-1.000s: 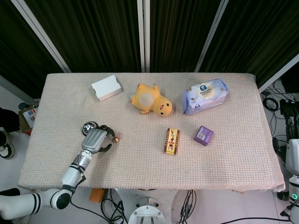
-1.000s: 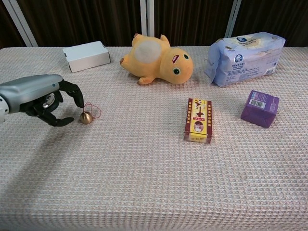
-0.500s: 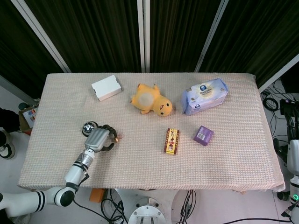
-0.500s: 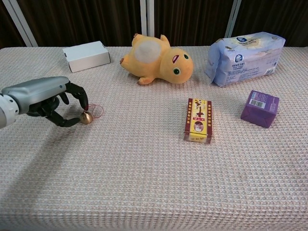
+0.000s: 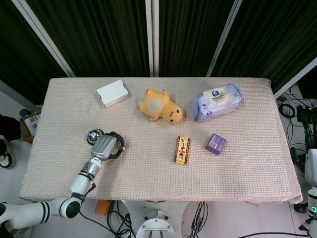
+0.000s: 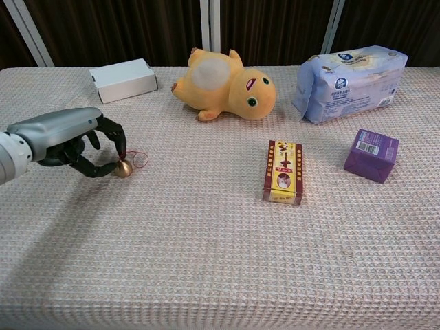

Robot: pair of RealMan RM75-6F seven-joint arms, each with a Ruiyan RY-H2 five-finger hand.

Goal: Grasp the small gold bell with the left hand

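The left hand (image 6: pixel 72 137) is reaching low over the table from the near left, its dark fingers (image 6: pixel 113 141) curling inward and pinching the small gold bell (image 6: pixel 123 168).

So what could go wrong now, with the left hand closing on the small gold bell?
The small gold bell is tiny and round, pinched only at the fingertips of the left hand, so it may slip or roll away. Its red loop lies loose on the cloth and might snag.

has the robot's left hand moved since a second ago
Yes. In the chest view the left hand has crept right, toward the yellow-and-red box, its fingers closing around the small gold bell.
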